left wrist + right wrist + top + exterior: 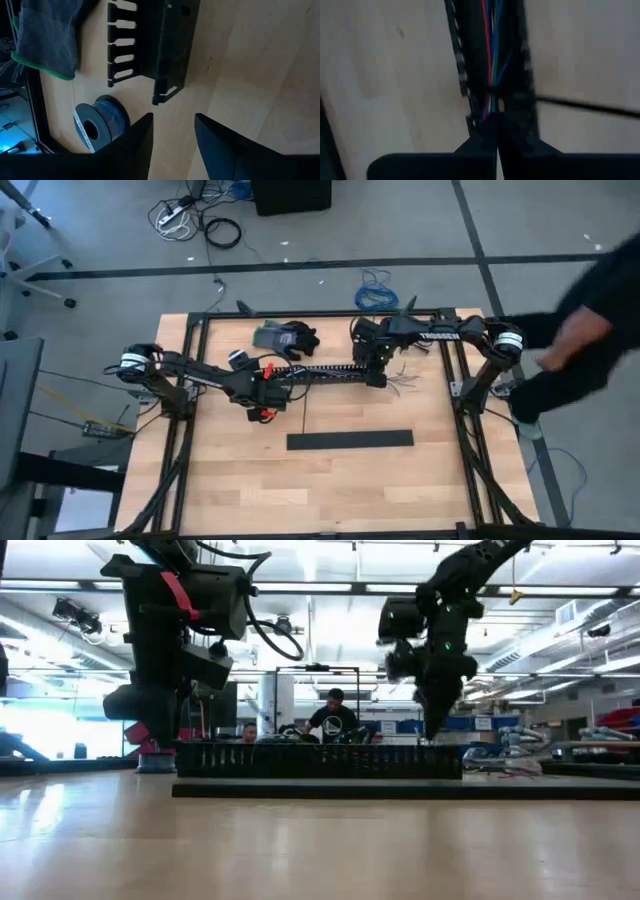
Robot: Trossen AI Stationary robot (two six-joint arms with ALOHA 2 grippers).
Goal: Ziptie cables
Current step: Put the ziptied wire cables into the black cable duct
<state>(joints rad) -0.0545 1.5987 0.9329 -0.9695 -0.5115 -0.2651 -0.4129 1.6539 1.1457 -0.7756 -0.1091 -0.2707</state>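
Right hand [496,131] pinches thin coloured wires [491,65] inside the long black slotted duct [490,45]; left hand [172,132] hovers spread over the wooden worktop [250,65]

The floor [90,240] is grey with dark lines [300,268] across it. Loose cords [190,220] lie on it near a black box [290,195]. Far back in the room, long lights [330,590] shine on the ceiling. A person [333,718] sits there. Another person [585,330] stands beside the table [350,490].
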